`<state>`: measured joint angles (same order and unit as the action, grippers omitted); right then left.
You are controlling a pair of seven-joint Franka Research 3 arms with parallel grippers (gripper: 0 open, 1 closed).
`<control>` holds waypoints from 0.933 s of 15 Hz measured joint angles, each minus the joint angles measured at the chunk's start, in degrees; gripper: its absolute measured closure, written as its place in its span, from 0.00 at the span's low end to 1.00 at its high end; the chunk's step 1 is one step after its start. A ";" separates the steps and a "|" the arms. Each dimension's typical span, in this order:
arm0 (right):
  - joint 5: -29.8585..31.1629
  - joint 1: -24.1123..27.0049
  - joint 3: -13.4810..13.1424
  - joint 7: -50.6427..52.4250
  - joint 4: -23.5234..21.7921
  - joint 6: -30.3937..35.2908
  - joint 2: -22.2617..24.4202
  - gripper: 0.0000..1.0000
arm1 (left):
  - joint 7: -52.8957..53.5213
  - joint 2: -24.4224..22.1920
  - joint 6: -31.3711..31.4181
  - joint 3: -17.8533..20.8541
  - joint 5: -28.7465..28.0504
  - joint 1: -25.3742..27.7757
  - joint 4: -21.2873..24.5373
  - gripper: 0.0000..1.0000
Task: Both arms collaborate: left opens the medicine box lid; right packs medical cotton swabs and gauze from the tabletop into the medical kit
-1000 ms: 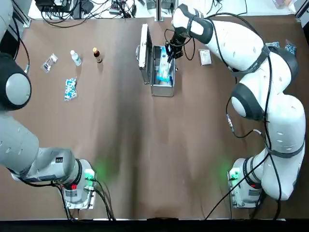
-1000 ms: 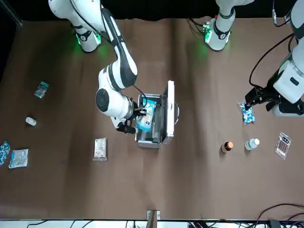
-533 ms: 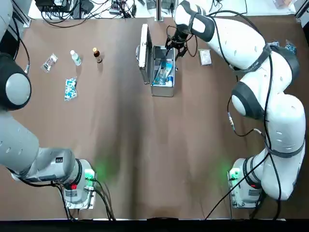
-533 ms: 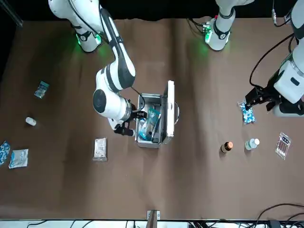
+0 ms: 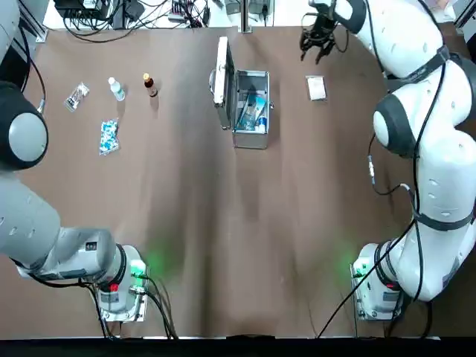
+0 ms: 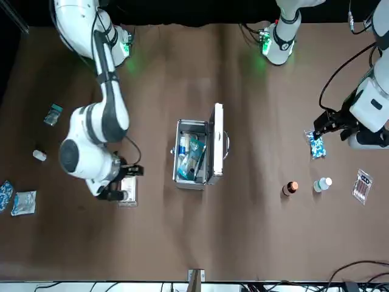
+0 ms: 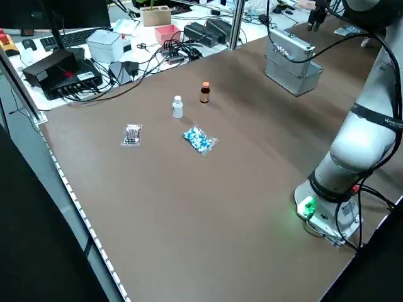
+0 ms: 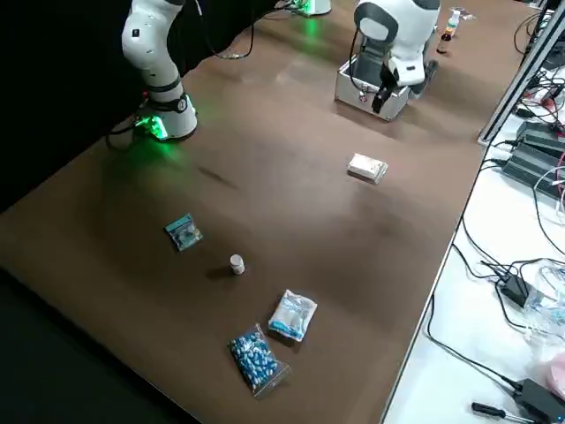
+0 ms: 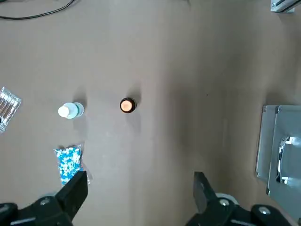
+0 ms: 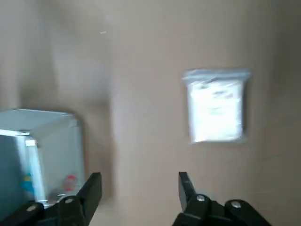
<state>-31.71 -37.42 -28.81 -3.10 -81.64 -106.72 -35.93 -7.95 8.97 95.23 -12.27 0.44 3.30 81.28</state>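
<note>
The medical kit (image 5: 251, 140) stands at the table's far middle with the medicine box lid (image 5: 222, 71) upright on its left side. The medical cotton swabs (image 5: 251, 110) lie inside the kit, seen also as a blue-white packet (image 6: 193, 155) in the front view. The gauze (image 5: 316, 88) lies flat on the tabletop (image 5: 223, 223) to the kit's right. My right gripper (image 5: 320, 41) hangs open and empty just beyond the gauze (image 10: 216, 104), above it. My left gripper (image 9: 138, 197) is open, raised high over the table's left side, far from the lid.
A brown bottle (image 5: 150, 84), a white bottle (image 5: 116, 89), a blue-speckled packet (image 5: 108, 137) and a clear packet (image 5: 76, 96) lie at the far left. More small packets (image 6: 24, 202) and a small white bottle (image 6: 39, 155) lie at the robot's far right.
My right gripper has come out of the kit, leaving the cotton swabs inside, and has swung right to the gauze. The left arm has not moved.
</note>
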 joint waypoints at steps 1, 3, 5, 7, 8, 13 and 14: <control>3.44 2.72 0.03 6.13 -0.10 0.04 -0.15 0.22 | 0.00 -0.07 -0.21 0.00 0.00 0.00 0.00 0.00; 5.65 5.17 0.08 11.96 -0.47 0.01 -0.78 0.19 | 0.00 -0.15 -0.44 0.02 0.00 0.00 0.00 0.00; 6.06 6.74 0.16 14.65 -1.15 -2.35 -2.43 0.05 | 0.00 -0.18 -0.60 0.03 0.00 0.00 0.00 0.00; 6.06 6.76 0.78 15.10 -2.66 -8.08 -4.81 0.01 | 0.00 -0.19 -0.64 0.04 0.00 0.00 0.00 0.00; 6.05 6.54 1.25 15.08 -3.39 -10.64 -6.10 0.01 | 0.00 -0.19 -0.65 0.04 0.00 0.00 -0.01 0.00; 5.99 5.93 3.37 13.95 -4.41 -16.51 -11.13 0.01 | 0.00 -0.19 -0.75 0.05 0.00 0.00 -0.01 0.00; 5.99 5.93 3.60 13.88 -4.43 -16.55 -11.50 0.01 | 0.00 -0.19 -0.75 0.05 0.00 0.00 -0.01 0.00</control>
<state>-25.72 -31.49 -25.21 10.78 -86.07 -123.27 -47.43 -7.95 8.77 94.48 -12.22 0.44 3.30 81.27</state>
